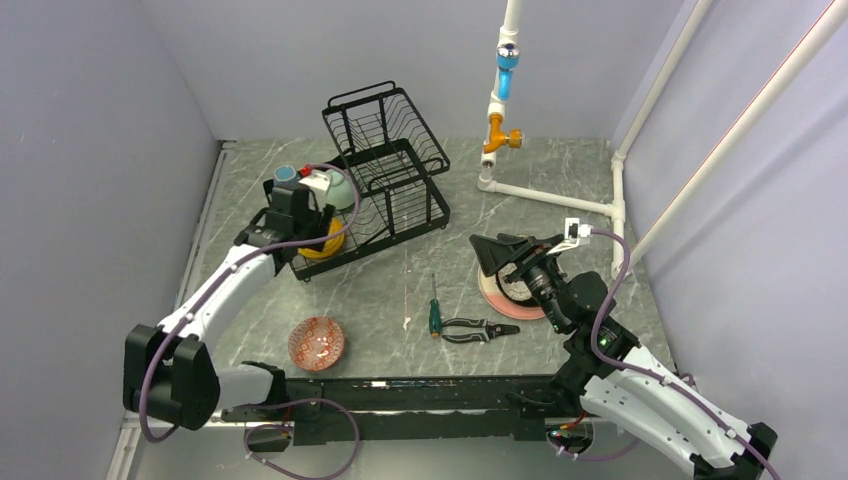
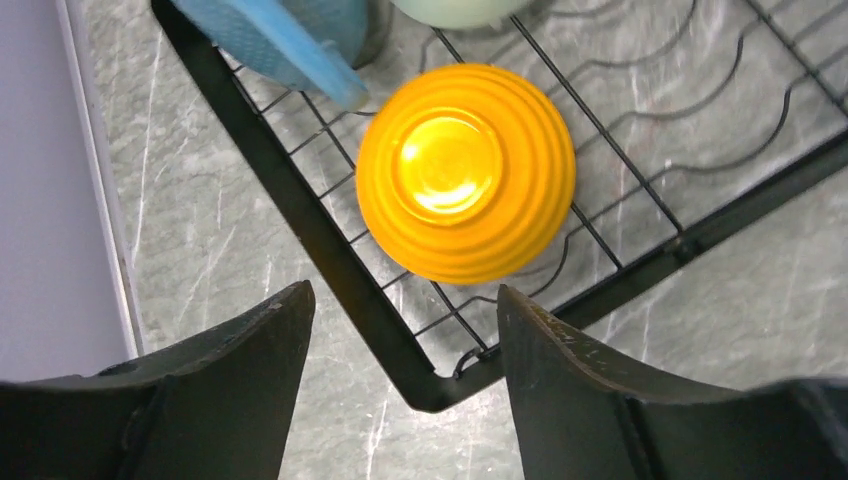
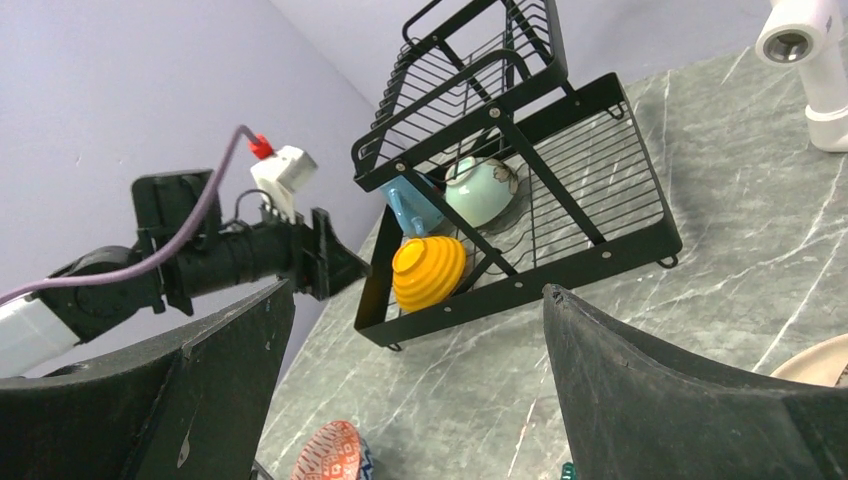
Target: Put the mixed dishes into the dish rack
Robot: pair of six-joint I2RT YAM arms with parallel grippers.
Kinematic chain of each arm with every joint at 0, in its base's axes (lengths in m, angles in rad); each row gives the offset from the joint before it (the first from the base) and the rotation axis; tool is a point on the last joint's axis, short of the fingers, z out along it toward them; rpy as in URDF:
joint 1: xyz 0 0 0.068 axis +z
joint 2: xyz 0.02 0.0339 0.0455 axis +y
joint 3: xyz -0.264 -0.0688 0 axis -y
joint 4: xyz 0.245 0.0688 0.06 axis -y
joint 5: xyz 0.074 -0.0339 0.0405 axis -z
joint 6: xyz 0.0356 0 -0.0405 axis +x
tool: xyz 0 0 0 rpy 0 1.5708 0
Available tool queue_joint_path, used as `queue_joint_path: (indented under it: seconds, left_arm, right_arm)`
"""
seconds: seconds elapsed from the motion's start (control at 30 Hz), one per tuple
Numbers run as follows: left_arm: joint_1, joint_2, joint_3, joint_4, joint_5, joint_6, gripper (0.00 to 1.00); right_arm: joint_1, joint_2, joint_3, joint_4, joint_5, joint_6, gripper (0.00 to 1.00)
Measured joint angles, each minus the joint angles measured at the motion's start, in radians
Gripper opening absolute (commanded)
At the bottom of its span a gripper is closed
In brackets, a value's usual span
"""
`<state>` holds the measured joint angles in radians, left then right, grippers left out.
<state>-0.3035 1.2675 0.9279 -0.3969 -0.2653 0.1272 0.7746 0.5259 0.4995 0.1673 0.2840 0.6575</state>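
The left arm (image 1: pixel 215 290) reaches forward, left gripper (image 2: pixel 402 300) angled downward, jaws wide apart. The right arm (image 1: pixel 640 385) is bent, right gripper (image 3: pixel 418 292) spread, empty.

Your dish rack (image 3: pixel 560 277), black wire with a raised basket at its far end, sits toward the far-left corner. In its lower tray, the ribbed orange bowl (image 2: pixel 465 172) lies upside down at the near-left corner. The mint-green bowl (image 3: pixel 480 192) and blue-handled mug (image 2: pixel 290 40) are just behind it. The red-patterned bowl (image 1: pixel 317 343) stands upright by the near edge. A pink-rimmed plate (image 1: pixel 497 297) lies flat toward the right edge, mostly hidden.
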Motion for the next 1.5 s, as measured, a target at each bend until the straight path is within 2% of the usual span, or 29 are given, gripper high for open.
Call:
queue_joint_path:
  seconds: [0.13,0.27,0.5,0.63,0.73,0.9,1.2,1.5]
  left_arm:
    - [0.101,-0.035,-0.004,0.043,0.108,-0.057,0.69]
    - [0.196,0.014,0.013,0.048,0.252,-0.145,0.69]
    - [0.348,0.177,0.054,0.040,0.506,-0.304,0.56]
    - [0.397,0.247,0.074,0.034,0.594,-0.365,0.51]
    - [0.398,0.276,0.075,0.042,0.669,-0.404,0.49]
    - [0.391,0.349,0.090,0.102,0.812,-0.468,0.52]
    - [0.308,0.500,0.143,0.284,1.018,-0.616,0.64]
    - [0.235,0.572,0.149,0.465,1.083,-0.803,0.64]
  right_arm:
    - [0.000,0.013,0.000,0.001,-0.005,0.000,0.95]
    - [0.000,0.022,0.000,0.002,-0.006,0.000,0.95]
    - [0.000,0.018,0.000,0.001,-0.005,0.000,0.95]
    - [0.000,0.014,0.000,0.000,-0.004,0.000,0.96]
    - [0.000,0.013,0.000,0.002,-0.002,0.000,0.96]
    - [0.000,0.026,0.000,0.015,-0.002,0.000,0.96]
    - [0.000,0.037,-0.002,0.023,-0.002,0.001,0.96]
    - [0.000,0.085,-0.002,0.043,-0.005,0.008,0.95]
